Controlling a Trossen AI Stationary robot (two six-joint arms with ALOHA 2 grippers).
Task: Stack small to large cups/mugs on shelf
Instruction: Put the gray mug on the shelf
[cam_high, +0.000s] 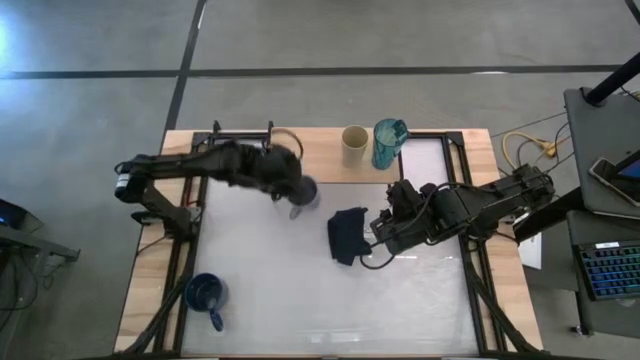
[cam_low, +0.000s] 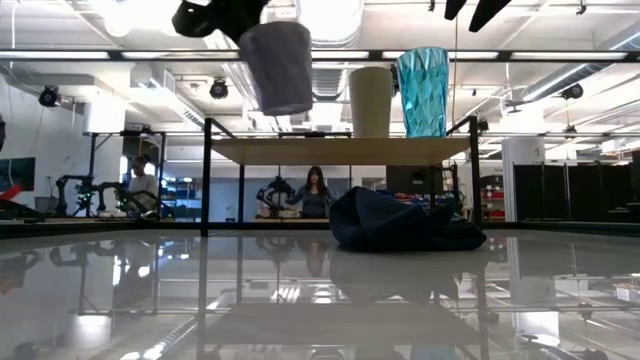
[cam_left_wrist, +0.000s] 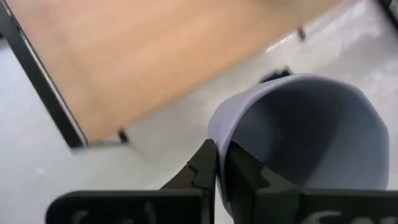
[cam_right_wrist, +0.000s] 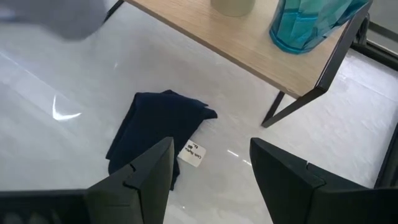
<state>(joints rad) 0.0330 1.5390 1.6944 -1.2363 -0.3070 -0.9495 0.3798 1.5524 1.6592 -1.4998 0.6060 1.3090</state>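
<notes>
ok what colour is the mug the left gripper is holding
Grey-lavender. The mug shows best in the left wrist view, pinched at its rim by the left gripper.

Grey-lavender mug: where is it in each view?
High: grey-lavender mug at left pincer, near shelf.
Low: top centre-left, airborne.
Left wrist: lower right, rim pinched.
Right wrist: blur, top left.
Shared landmark: the shelf.

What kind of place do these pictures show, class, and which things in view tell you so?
Most likely a robotics lab or workshop. The low view shows people at benches, exposed ceiling ducts and more equipment on stands. A keyboard and cables sit beside the white tabletop.
</notes>
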